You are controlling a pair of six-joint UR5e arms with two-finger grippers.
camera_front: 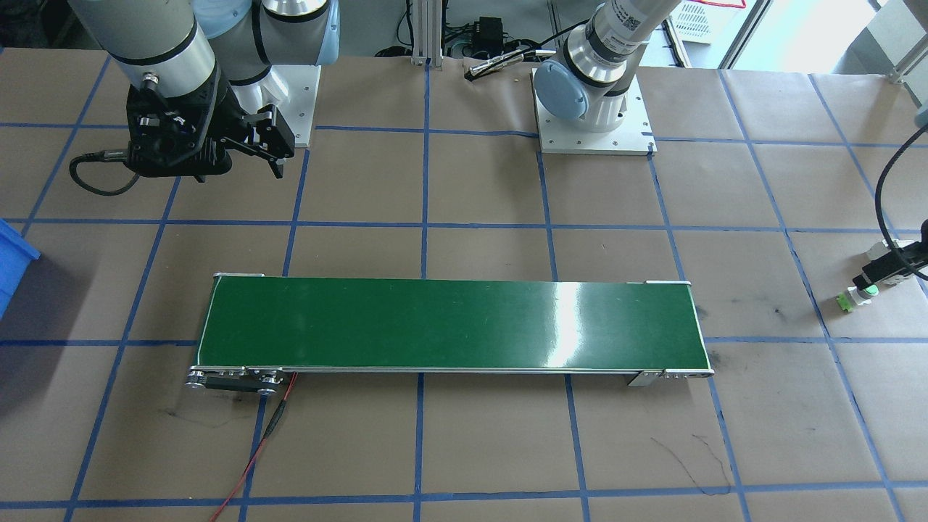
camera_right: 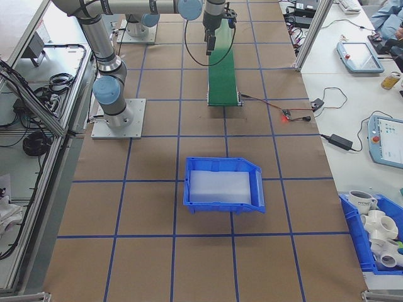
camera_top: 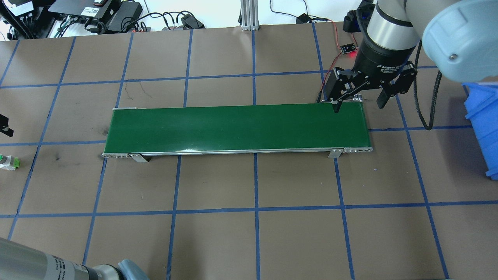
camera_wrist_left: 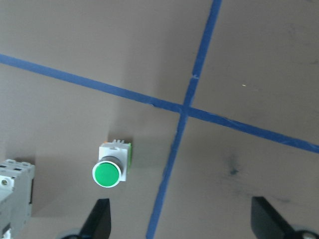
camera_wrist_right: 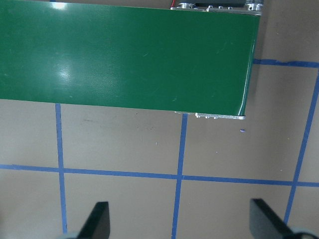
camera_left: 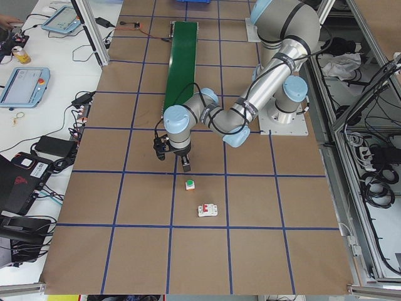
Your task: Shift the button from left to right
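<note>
While the small push-button with round green cap, white body and light-green base block [camera_wrist_left: 112, 166] lies on the brown paper-covered table with blue tape grid [camera_top: 249, 241], nothing touches it; in the left wrist view it sits just beside a blue tape line, ahead of the left fingertip [camera_wrist_left: 99, 219]. The left two-finger gripper [camera_wrist_left: 182, 226] has its fingers spread wide, with bare paper and tape between them. In the left side view this gripper [camera_left: 175, 153] hangs near the button [camera_left: 190, 184], apart from it, and a white boxy circuit breaker with red tab [camera_left: 207, 210] lies just beyond the button toward the camera; the breaker's grey-white edge [camera_wrist_left: 15, 189] also shows at the wrist view's left border. Front view places the button [camera_front: 859, 296] at the far right of frame, well apart from the long green flat conveyor belt [camera_front: 449, 325]. The right black two-finger gripper [camera_top: 360, 103] is wide open, holding nothing, and hangs at the belt's end on the robot's right; its wrist camera looks down on that belt end [camera_wrist_right: 149, 55] and the table grid. A blue plastic bin [camera_right: 223, 184] stands on the table beyond that end.
</note>
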